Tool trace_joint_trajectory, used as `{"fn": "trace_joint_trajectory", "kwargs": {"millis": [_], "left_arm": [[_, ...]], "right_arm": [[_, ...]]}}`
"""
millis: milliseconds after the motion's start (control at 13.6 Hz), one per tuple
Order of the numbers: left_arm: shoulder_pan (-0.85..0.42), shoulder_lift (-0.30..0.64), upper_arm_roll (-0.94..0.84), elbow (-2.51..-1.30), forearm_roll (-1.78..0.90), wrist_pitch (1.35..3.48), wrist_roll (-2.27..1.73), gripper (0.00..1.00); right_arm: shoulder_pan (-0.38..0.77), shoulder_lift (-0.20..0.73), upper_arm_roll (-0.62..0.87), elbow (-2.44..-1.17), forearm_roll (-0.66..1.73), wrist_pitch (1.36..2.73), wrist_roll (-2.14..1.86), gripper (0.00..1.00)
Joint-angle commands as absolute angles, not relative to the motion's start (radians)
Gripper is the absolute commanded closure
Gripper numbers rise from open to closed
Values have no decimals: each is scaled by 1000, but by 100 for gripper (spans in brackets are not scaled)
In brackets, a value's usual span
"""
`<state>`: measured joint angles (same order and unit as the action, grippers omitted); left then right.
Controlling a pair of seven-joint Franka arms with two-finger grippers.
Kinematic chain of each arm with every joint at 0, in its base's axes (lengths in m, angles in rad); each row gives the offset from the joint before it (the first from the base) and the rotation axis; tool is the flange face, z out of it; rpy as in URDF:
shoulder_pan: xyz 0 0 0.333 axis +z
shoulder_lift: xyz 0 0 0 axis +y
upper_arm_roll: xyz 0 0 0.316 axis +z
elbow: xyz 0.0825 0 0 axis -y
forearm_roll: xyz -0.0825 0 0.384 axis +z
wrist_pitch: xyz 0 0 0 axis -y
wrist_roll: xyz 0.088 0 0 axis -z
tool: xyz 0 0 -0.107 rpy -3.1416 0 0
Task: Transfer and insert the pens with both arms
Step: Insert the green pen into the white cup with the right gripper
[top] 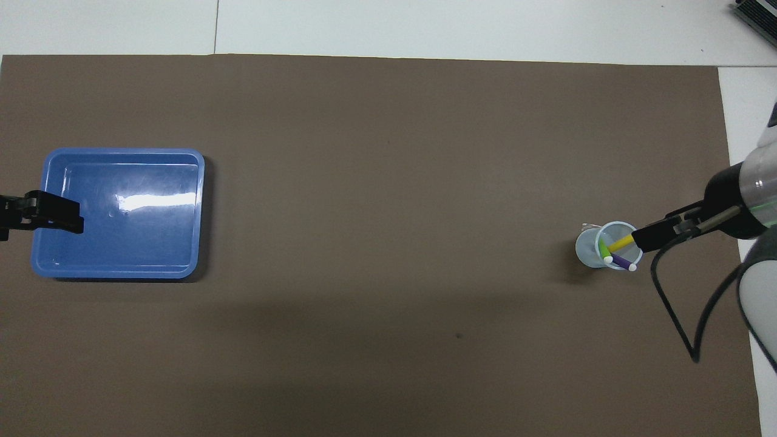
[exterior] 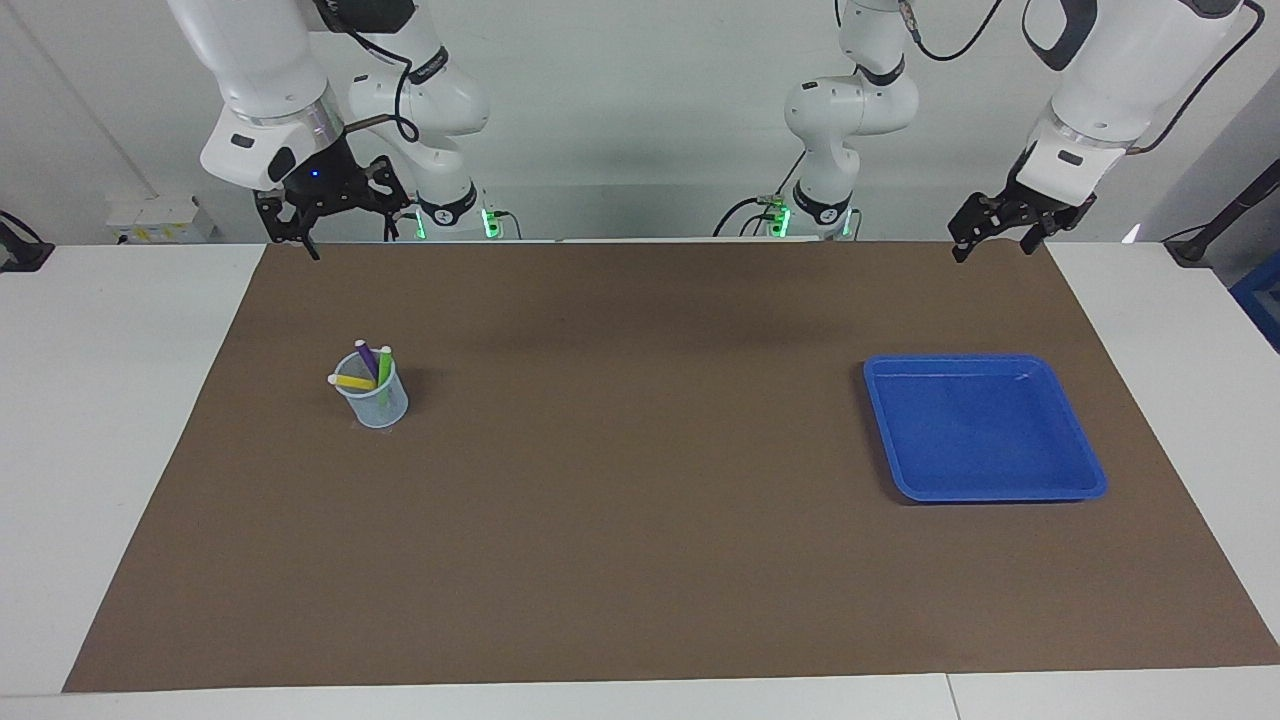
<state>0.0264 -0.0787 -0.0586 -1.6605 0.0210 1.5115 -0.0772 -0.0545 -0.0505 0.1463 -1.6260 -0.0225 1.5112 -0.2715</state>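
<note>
My right hand (exterior: 334, 215) and left hand (exterior: 995, 232), both spread, raised above the matte brown worktop (exterior: 640, 520); slim pens (exterior: 366, 369) in a clear round cup (exterior: 374, 398).

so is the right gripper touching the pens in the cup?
Apart. The facing view shows the right gripper raised clear above the brown mat, with open table between it and the pens in the cup.

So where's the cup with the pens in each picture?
Facing view: the cup stands on the brown mat, at the picture's left.
Overhead view: the cup is at the picture's right.
Shared landmark: the blue tray, at the mat's left-arm end.
</note>
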Motion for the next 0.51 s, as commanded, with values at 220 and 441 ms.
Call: {"fn": "trace_joint_trajectory", "kwargs": {"millis": [220,441], "left_arm": [[-2,-90,-38,-1671,23,1539,-69,0],[8,-89,-26,-1666,-51,1565,-72,0]], "right_arm": [[12,-52,100,-1655,-11,1539,-175,0],[20,-75,91,-1712,-3,1561,-161,0]]}}
